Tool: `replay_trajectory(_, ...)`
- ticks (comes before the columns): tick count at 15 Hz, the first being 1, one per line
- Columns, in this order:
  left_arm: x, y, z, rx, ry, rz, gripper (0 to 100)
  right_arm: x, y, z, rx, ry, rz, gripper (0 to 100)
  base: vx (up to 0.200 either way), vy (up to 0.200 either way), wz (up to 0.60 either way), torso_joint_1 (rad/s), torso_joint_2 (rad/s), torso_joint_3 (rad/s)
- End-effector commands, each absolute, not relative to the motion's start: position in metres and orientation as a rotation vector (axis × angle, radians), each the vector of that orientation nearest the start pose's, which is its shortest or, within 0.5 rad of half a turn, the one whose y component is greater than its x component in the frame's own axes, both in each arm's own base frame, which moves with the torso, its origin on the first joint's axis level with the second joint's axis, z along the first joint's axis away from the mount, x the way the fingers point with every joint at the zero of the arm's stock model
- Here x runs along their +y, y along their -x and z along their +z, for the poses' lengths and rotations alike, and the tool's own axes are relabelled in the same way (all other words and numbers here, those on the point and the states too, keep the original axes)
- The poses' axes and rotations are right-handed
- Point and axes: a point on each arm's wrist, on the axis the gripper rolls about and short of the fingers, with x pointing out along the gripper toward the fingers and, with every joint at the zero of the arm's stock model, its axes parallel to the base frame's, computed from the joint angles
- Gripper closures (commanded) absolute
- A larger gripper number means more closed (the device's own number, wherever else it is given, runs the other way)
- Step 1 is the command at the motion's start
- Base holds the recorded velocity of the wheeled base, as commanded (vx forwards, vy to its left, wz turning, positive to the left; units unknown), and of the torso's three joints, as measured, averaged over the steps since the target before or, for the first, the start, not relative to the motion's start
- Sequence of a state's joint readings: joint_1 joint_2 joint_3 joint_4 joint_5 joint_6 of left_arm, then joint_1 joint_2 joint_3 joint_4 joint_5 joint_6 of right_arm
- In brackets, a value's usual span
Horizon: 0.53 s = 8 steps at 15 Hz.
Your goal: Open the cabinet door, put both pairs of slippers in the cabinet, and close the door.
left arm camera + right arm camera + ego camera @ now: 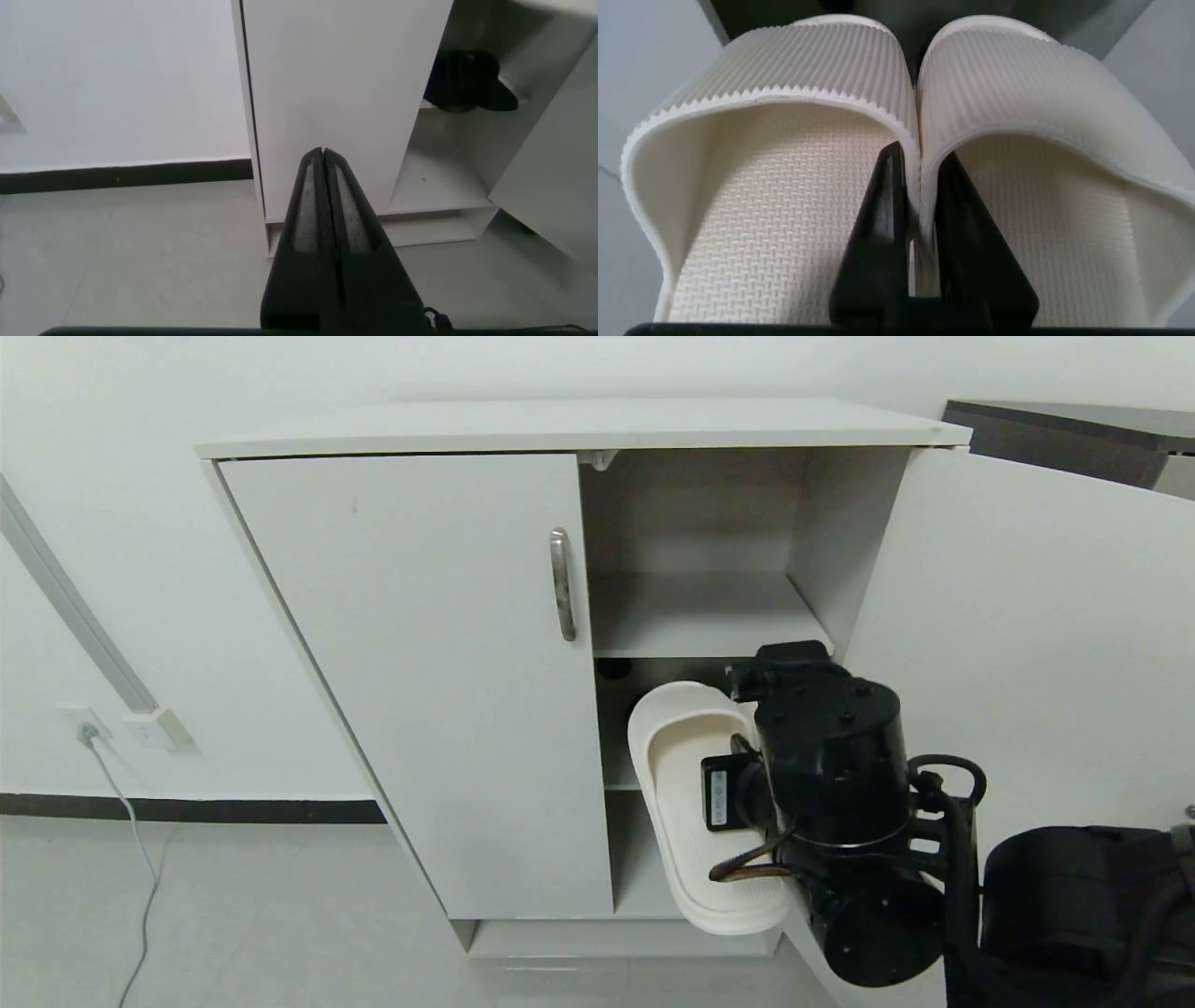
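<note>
Right hand, closed: its two fingers pinch together the adjoining inner edges of a pair of cream, ribbed foam slippers, one slipper on either side of the fingers. Seen from the room, the pair hangs on end in front of the open half of the white two-door cabinet, toes just under the upper shelf, heels near the cabinet's base. The right-hand door stands swung out beside the arm.

Hazards: the grip holds soft foam by its edges only, so one slipper may slide free and drop. Held on end, the pair spans more than one compartment and is likely to strike a shelf edge unless tilted flat. A dark rounded object, perhaps the other pair, sits on a lower shelf and could be shoved.

Left hand: closed on nothing, low, facing the cabinet.
</note>
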<state>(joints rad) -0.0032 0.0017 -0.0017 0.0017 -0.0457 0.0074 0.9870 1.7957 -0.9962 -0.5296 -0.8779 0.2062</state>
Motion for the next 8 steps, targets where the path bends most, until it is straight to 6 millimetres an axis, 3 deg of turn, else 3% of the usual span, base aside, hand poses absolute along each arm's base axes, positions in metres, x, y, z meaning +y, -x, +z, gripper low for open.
replay_trajectory(1, -0.001, 0.023, 0.076, 0.001, -0.008, -0.049, 100, 0.270, -0.204, 0.215, 0.128, -0.006, 0.077, 100, 0.000, 0.000, 0.00, 0.000, 0.00, 0.000)
replay_trajectory(8, -0.001, 0.023, 0.076, 0.001, -0.008, -0.049, 100, 0.268, -0.206, 0.228, 0.096, 0.023, 0.078, 100, 0.000, 0.000, 0.00, 0.000, 0.00, 0.000)
